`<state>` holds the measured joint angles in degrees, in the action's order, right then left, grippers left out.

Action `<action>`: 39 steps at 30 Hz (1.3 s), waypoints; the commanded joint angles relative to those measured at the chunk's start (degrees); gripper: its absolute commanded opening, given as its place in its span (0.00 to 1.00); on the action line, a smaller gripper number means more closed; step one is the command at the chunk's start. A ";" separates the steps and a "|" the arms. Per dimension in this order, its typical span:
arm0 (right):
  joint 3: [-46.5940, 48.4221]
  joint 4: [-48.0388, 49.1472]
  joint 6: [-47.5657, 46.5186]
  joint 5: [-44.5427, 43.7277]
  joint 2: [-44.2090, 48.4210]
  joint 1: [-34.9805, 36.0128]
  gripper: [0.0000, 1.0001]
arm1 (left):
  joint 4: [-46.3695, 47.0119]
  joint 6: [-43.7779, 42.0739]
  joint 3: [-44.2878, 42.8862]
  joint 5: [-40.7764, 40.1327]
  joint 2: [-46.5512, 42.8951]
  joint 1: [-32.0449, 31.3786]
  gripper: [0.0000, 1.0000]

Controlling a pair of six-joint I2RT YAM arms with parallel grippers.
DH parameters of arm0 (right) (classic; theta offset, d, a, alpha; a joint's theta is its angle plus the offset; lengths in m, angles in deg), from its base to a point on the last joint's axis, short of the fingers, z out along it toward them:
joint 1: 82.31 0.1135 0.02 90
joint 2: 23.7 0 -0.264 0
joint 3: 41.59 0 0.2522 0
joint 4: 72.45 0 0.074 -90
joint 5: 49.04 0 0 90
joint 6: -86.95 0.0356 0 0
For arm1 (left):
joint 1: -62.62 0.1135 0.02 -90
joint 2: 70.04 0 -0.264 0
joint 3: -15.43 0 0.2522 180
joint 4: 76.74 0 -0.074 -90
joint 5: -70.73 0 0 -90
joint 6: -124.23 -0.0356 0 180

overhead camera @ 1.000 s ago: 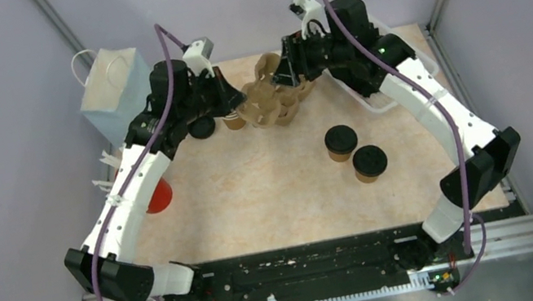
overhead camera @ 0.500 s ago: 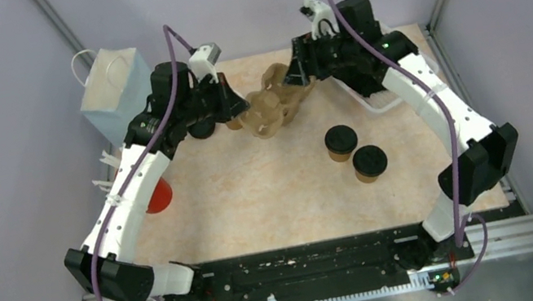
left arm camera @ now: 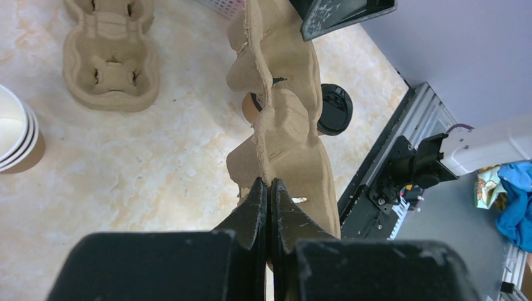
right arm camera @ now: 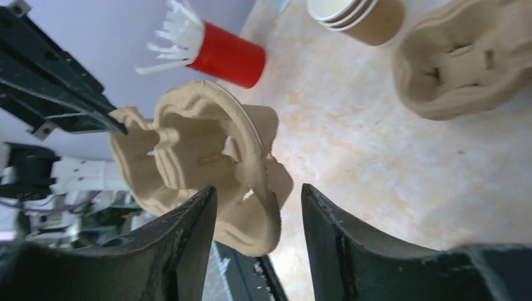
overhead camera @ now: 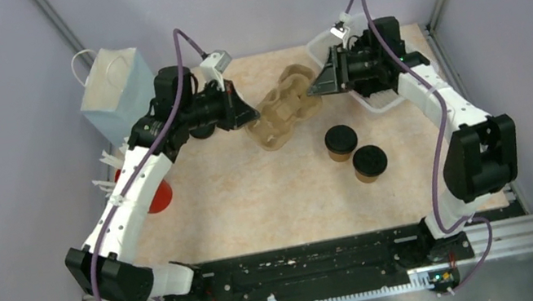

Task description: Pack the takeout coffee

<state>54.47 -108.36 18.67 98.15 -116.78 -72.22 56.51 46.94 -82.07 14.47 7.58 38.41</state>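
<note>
- While the left gripper (left arm camera: 268, 185) pinches one end of the carrier (left arm camera: 292, 125), jaws shut tight on the thin pulp rim, the carrier hangs on edge above the table (overhead camera: 254, 194). I judge that grip is there to lift it free of the clutter at the back.
- Right gripper (right arm camera: 258, 188) is at the opposite end, jaws roughly half apart and straddling the rim. There's a gap beside its right finger, so it grips nothing right now.
- This reads as a two-arm job: one arm anchors, and the other is placed to steady the carrier or turn it flat so the holes face up.
- Both cups (overhead camera: 341, 141) stand upright with lids on, side by side on the table right of centre. They are well apart from either gripper, free to be picked once there's a seat for them.
- A spare carrier (left arm camera: 113, 69) lies flat on the table beyond the held one, with nobody on it.
- Packing has hardly begun by my reckoning: the carrier must land flat near the cups first.
- One worry: an edge pinch on soft pulp could bend or tear it if the arms pull against each other.
</note>
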 commanded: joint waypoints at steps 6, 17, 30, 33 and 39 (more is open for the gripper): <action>-7.84 26.76 17.49 12.10 3.94 -2.83 0.50 | 5.62 -2.10 0.54 5.46 -1.10 -0.14 0.00; -11.73 32.38 23.57 13.75 4.03 -5.87 0.48 | 3.96 -3.88 0.75 4.95 -0.46 -0.14 0.00; -15.17 48.21 35.09 15.71 2.31 -4.99 0.32 | 4.65 -4.05 1.14 6.84 -0.02 -0.14 0.00; -15.14 48.85 35.41 16.02 2.07 -4.43 0.27 | 4.80 -3.96 1.26 6.60 -0.05 -0.14 0.00; -16.40 48.79 35.42 15.86 2.90 -4.37 0.13 | 5.43 -3.43 1.49 5.72 -0.29 -0.14 0.00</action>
<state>38.89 -63.05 53.66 113.07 -115.19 -77.05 59.13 44.34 -81.09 19.82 7.60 38.41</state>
